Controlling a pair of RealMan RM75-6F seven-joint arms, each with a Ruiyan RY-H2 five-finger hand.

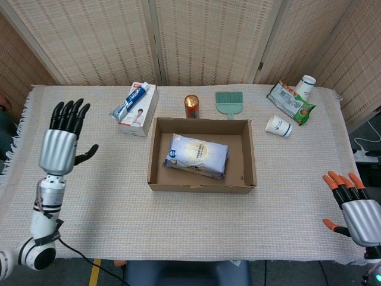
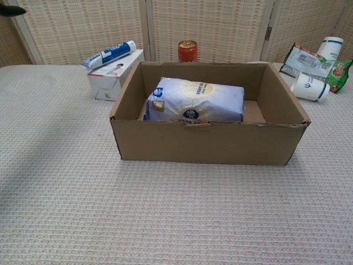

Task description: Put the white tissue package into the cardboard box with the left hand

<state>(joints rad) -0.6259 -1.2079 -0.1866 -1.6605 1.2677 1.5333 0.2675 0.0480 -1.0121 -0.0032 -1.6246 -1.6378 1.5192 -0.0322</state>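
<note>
The white tissue package point(image 1: 197, 155) lies flat inside the open cardboard box point(image 1: 159, 162) at the table's middle; the chest view shows the package point(image 2: 195, 100) resting against the box's point(image 2: 209, 143) left and back part. My left hand point(image 1: 61, 142) is raised at the far left of the table, fingers spread, holding nothing, well clear of the box. My right hand point(image 1: 355, 207) hangs at the table's near right corner, fingers apart and empty. In the chest view only a dark fingertip of the left hand point(image 2: 11, 9) shows at the top left corner.
Behind the box stand a toothpaste tube on a white carton point(image 1: 136, 107), a small orange can point(image 1: 191, 106) and a green brush point(image 1: 229, 102). At the back right lie a snack bag point(image 1: 290, 102) and two paper cups point(image 1: 278, 126). Woven screens close off the back.
</note>
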